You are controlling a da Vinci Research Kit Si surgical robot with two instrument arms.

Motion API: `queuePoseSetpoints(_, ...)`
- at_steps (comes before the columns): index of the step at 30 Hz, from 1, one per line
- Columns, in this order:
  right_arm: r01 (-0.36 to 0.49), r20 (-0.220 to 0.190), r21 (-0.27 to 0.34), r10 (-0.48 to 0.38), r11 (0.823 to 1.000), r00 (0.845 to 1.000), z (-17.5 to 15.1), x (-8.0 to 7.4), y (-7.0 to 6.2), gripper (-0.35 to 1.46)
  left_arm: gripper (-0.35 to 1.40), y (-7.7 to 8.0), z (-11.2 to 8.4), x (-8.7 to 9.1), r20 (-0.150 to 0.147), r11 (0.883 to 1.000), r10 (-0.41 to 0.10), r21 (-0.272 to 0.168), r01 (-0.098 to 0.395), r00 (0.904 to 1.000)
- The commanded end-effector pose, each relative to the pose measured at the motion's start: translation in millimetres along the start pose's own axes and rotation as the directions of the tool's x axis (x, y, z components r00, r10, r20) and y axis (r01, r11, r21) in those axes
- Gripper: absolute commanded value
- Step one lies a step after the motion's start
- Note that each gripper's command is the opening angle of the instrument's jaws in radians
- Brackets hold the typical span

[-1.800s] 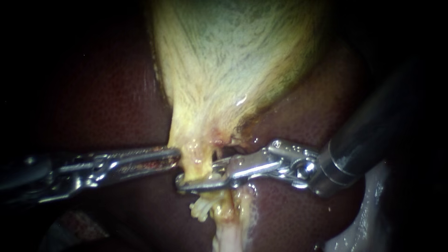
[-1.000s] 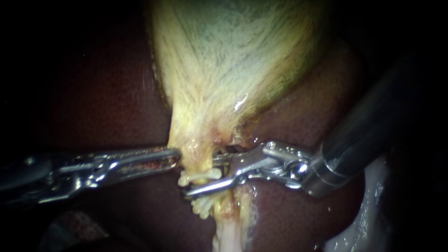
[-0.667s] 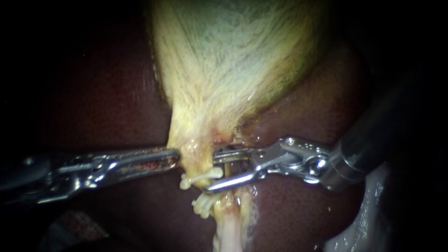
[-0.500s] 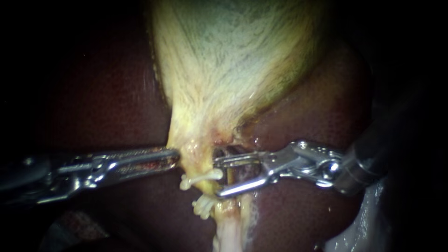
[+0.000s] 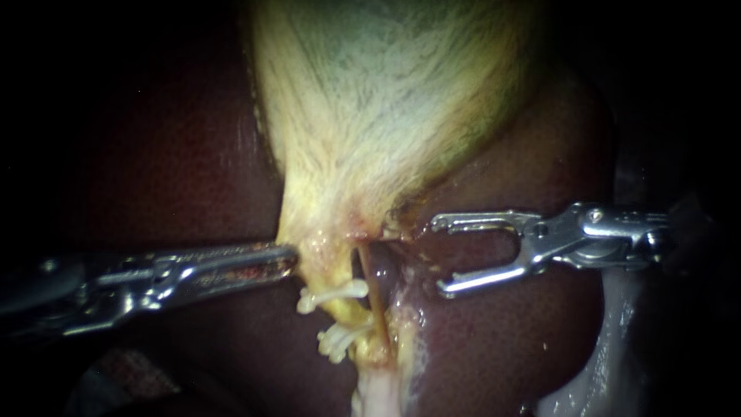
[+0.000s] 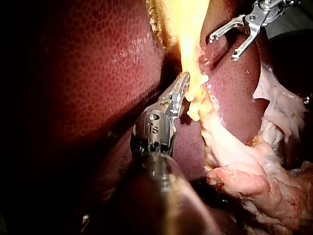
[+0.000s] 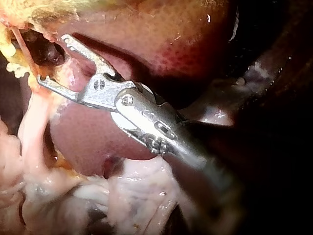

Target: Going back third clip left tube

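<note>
Dark red liver [image 5: 154,154] underneath; pale yellow gallbladder [image 5: 386,100] lying on it.

The endoscope looks from very close at the gallbladder [image 5: 370,116], between the left instrument [image 5: 285,259] and the right instrument [image 5: 440,259]. Each wrist camera looks along its own instrument toward the tip, close too. All three see the white clips [image 5: 332,293] just ahead of the left instrument.

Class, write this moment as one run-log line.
right instrument: jaws open, empty, clear of clipped tube | left instrument: tip at gallbladder neck | clips: on that tube
</note>
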Motion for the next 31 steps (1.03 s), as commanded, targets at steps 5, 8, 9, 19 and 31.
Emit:
queuePoseSetpoints(5,0.015,0.001,-0.001,-0.015,1.0,1.0,0.1,0.1,-0.3,0.6,-0.35,0.3,1.7,0.6,0.004,1.0,0.003,-0.006,-0.002,1.0)
queuePoseSetpoints(8,0.015,0.001,-0.001,-0.015,1.0,1.0,0.1,0.1,-0.4,0.6,-0.35,0.1,3.3,1.3,0.006,1.0,0.005,0.0,-0.005,1.0)
queuePoseSetpoints(9,0.015,0.001,-0.001,-0.015,1.0,1.0,0.1,0.1,-0.4,0.6,-0.35,0.0,4.0,1.6,0.002,1.0,0.007,0.004,-0.007,1.0)
queuePoseSetpoints(19,0.032,0.002,-0.001,-0.032,0.999,0.999,0.1,0.2,-0.7,0.6,-0.35,-0.7,6.4,2.0,-0.006,1.0,0.009,0.005,-0.009,0.9999)
queuePoseSetpoints(31,0.032,0.002,0.0,-0.032,0.999,0.999,0.1,0.3,-1.0,0.6,-0.35,-0.6,6.5,2.0,-0.006,1.0,0.01,0.006,-0.01,0.9999)
